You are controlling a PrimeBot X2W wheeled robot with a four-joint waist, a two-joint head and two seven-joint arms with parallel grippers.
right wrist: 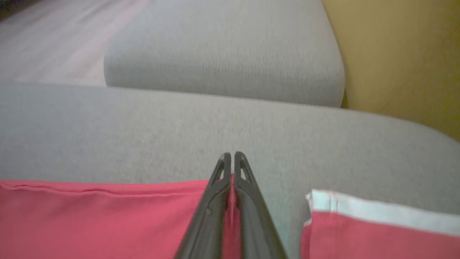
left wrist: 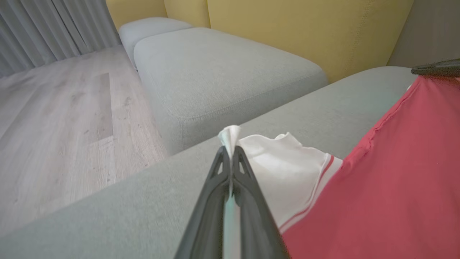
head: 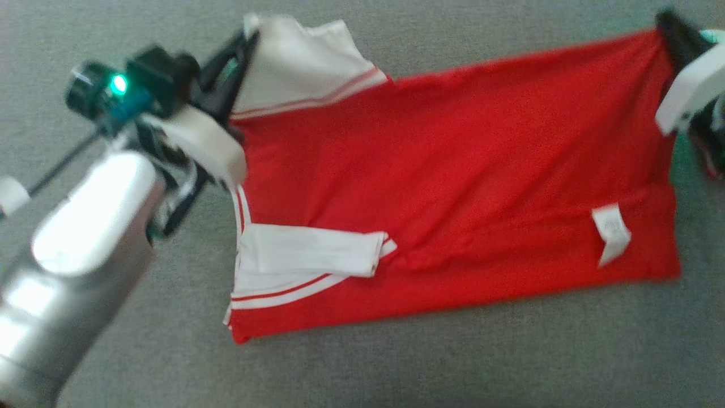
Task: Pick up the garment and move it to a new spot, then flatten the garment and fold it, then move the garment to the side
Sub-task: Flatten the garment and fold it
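The garment (head: 453,187) is a red shirt with white, red-striped sleeves, spread across the grey cushion. My left gripper (head: 249,34) is shut on the tip of the far white sleeve (left wrist: 284,169), which pokes out between its fingers (left wrist: 230,158). At the far right corner of the garment, my right gripper (head: 668,28) is shut on the red hem; red cloth (right wrist: 107,219) runs between its closed fingers (right wrist: 231,162). The near sleeve (head: 306,255) lies folded over the red body. A white label (head: 610,232) shows near the right end.
The grey cushion (head: 396,362) extends in front of the shirt. Beyond it stand another grey cushion (left wrist: 215,75) and a yellow backrest (left wrist: 287,25). Wooden floor (left wrist: 54,118) and grey curtains (left wrist: 43,28) lie to the left in the left wrist view.
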